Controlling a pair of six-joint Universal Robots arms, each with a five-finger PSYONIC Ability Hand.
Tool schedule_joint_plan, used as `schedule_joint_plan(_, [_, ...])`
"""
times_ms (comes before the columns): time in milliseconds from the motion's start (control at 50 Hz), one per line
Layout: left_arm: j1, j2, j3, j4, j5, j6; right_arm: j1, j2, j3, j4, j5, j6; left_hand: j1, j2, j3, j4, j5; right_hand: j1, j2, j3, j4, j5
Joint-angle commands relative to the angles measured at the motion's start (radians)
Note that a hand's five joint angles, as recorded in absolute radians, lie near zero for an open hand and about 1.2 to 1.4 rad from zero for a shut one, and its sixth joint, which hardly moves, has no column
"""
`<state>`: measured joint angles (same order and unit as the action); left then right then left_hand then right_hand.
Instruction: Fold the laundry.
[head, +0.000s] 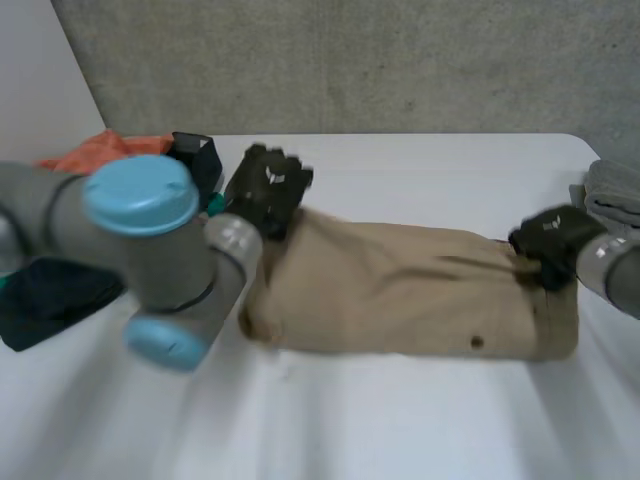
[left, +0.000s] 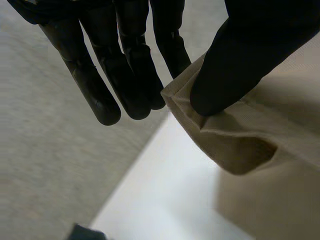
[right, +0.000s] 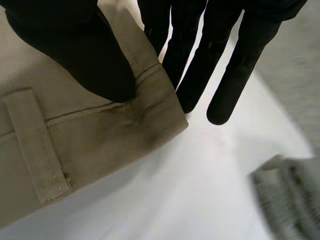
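Observation:
A pair of tan trousers lies folded lengthwise across the middle of the white table. My left hand is at the far left corner of the trousers; its thumb presses on top of the hem and its fingers reach under it, pinching the cloth. My right hand is at the right end, on the waistband; its thumb lies on the band with the fingers behind the edge, pinching it. The held corners are raised off the table.
An orange cloth and dark garments lie at the left behind my left arm. A grey folded garment sits at the right edge, also beside my right hand's fingertips. A grey wall stands behind the table.

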<state>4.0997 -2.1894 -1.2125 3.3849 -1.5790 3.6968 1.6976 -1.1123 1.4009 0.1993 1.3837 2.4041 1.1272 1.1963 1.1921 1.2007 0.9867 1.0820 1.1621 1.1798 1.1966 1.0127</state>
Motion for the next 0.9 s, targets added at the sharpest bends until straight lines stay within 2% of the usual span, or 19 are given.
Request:
schedule_joint_plan(20, [0.007,-0.305,0.353,0.013,-0.003,0.032,0.079,0.193,-0.184,-0.224,0.146,0.01,0.269,0.2,0.204,0.196,0.235,0.314,0.234,0.217,0.2,0.209])
schedule_joint_plan(60, [0.007,-0.355,0.408,0.014,0.002,0.048,0.091,0.256,-0.229,-0.299,0.161,0.007,0.269,0.2,0.204,0.196,0.235,0.314,0.234,0.217,0.2,0.209])
schedule_joint_plan(80, [0.002,-0.396,0.457,0.022,0.004,0.058,0.097,0.276,-0.243,-0.325,0.161,0.009,0.269,0.2,0.204,0.196,0.235,0.097,0.017,0.0,-0.017,-0.008])
schedule_joint_plan(100, [0.001,-0.414,0.478,0.03,0.001,0.061,0.105,0.298,-0.255,-0.36,0.164,0.01,0.086,0.017,0.021,0.013,0.052,-0.355,-0.435,-0.453,-0.47,-0.461])
schedule_joint_plan(120, [-0.001,-0.426,0.494,0.037,-0.001,0.063,0.111,0.313,-0.264,-0.388,0.17,0.012,-0.299,-0.368,-0.364,-0.373,-0.333,-0.68,-0.76,-0.777,-0.794,-0.785])
schedule_joint_plan(140, [-0.005,-0.441,0.514,0.057,-0.006,0.064,0.12,0.34,-0.276,-0.444,0.185,0.01,-0.953,-1.022,-1.018,-1.026,-0.987,-0.907,-0.988,-1.005,-1.022,-1.013])
schedule_joint_plan(180, [-0.009,-0.441,0.516,0.085,-0.009,0.063,0.125,0.348,-0.284,-0.498,0.213,0.012,-0.873,-0.942,-0.938,-0.946,-0.907,-0.907,-0.988,-1.005,-1.022,-1.013])
schedule_joint_plan(220, [-0.016,-0.437,0.501,0.122,-0.022,0.057,0.126,0.329,-0.284,-0.543,0.262,0.021,-0.953,-1.022,-1.018,-1.026,-0.987,-0.907,-0.988,-1.005,-1.022,-1.013])
schedule_joint_plan(280, [-0.024,-0.408,0.46,0.14,-0.042,0.06,0.128,0.254,-0.248,-0.54,0.294,0.029,-0.953,-1.022,-1.018,-1.026,-0.987,-0.907,-0.988,-1.005,-1.022,-1.013])
schedule_joint_plan(320, [-0.025,-0.333,0.394,0.142,-0.061,0.054,0.122,0.217,-0.214,-0.515,0.29,0.036,-0.953,-1.022,-1.018,-1.026,-0.987,-0.907,-0.988,-1.005,-1.022,-1.013])
schedule_joint_plan(480, [-0.038,-0.098,0.09,0.143,-0.065,0.031,0.099,0.013,-0.027,-0.204,0.183,0.168,-0.953,-1.022,-1.018,-1.026,-0.987,-0.883,-0.963,-0.981,-0.998,-0.988])
schedule_joint_plan(500, [-0.044,-0.061,0.04,0.143,-0.067,0.017,0.068,-0.01,0.013,-0.131,0.157,0.205,-0.953,-1.022,-1.018,-1.026,-0.987,-0.851,-0.931,-0.948,-0.965,-0.956])
schedule_joint_plan(560, [-0.045,-0.02,-0.028,0.143,-0.067,-0.02,0.021,-0.038,0.082,-0.055,0.106,0.25,-0.953,-1.022,-1.018,-1.026,-0.987,-0.798,-0.878,-0.895,-0.912,-0.903])
schedule_joint_plan(580, [-0.047,-0.01,-0.05,0.142,-0.067,-0.034,-0.004,-0.047,0.134,-0.041,0.062,0.262,-0.953,-1.022,-1.018,-1.026,-0.987,-0.754,-0.834,-0.852,-0.868,-0.859])
schedule_joint_plan(680, [-0.048,0.016,-0.128,0.14,-0.064,-0.113,-0.035,-0.057,0.257,-0.124,-0.038,0.264,-0.953,-1.022,-1.018,-1.026,-0.987,-0.674,-0.754,-0.772,-0.789,-0.779])
schedule_joint_plan(780, [-0.05,0.011,-0.139,0.14,-0.061,-0.129,-0.036,-0.05,0.311,-0.274,-0.045,0.265,-0.953,-1.022,-1.018,-1.026,-0.987,-0.651,-0.731,-0.748,-0.765,-0.756])
schedule_joint_plan(860, [-0.05,0.01,-0.137,0.14,-0.064,-0.132,-0.03,0.008,0.311,-0.353,-0.041,0.26,-0.953,-1.022,-1.018,-1.026,-0.987,-0.56,-0.64,-0.658,-0.674,-0.665])
schedule_joint_plan(880, [-0.05,0.008,-0.139,0.14,-0.064,-0.132,-0.03,0.02,0.308,-0.357,-0.04,0.259,-0.953,-1.022,-1.018,-1.026,-0.987,-0.516,-0.596,-0.614,-0.631,-0.621])
schedule_joint_plan(900, [-0.05,0.008,-0.139,0.14,-0.064,-0.132,-0.032,0.043,0.297,-0.366,-0.034,0.248,-0.953,-1.022,-1.018,-1.026,-0.987,-0.109,-0.189,-0.206,-0.223,-0.214])
